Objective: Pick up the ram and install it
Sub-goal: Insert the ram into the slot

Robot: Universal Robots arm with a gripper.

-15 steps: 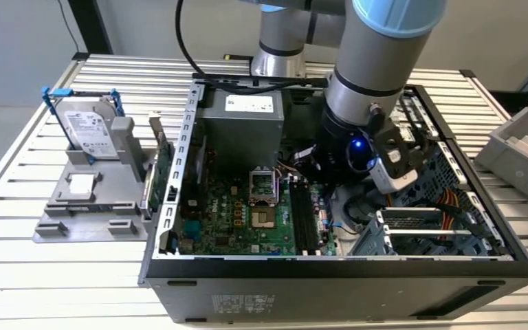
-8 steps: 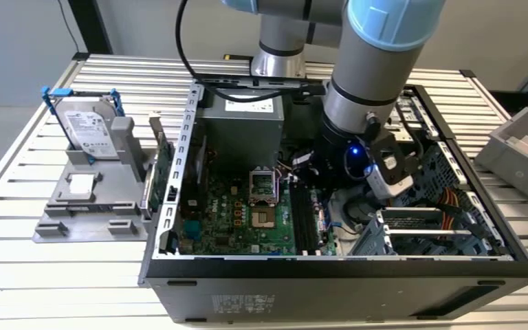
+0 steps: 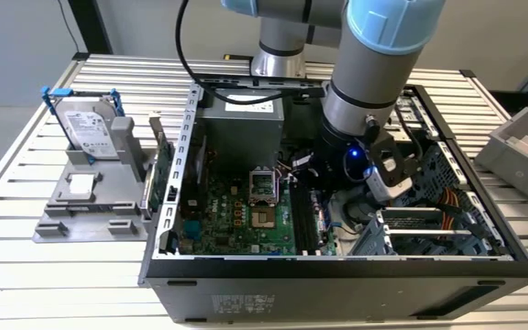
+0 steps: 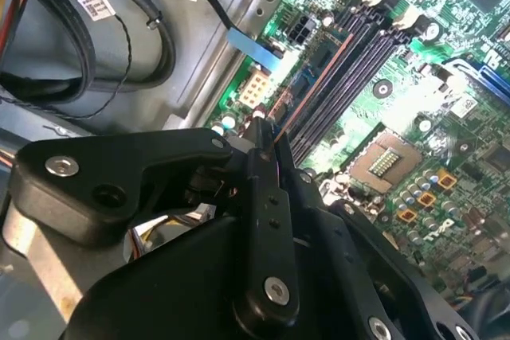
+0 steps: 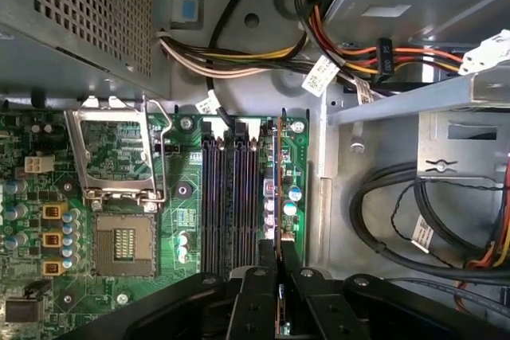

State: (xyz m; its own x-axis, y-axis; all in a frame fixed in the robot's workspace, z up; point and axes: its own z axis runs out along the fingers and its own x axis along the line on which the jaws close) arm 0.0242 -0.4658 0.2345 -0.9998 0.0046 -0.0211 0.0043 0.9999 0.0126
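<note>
Ram stick [image 5: 277,197] sits pinched on its thin edge between the end effector's [image 5: 277,284] two black fingers, which are pressed against its flat sides. In both wrist views it runs straight out from the fingertips, parallel to the dark memory slots [image 5: 227,197] and beside the outermost one, toward the motherboard's [image 5: 183,220] edge. Whether it is seated I cannot tell. The stick [image 4: 315,85] shows as a narrow brown-edged strip. The open computer case [image 3: 337,275] rests on the slatted desk [image 3: 62,275].

Slatted aluminium table [image 3: 25,275], plain grey wall [image 3: 135,27] behind, grey bin [image 3: 521,155] at the exterior view's right
</note>
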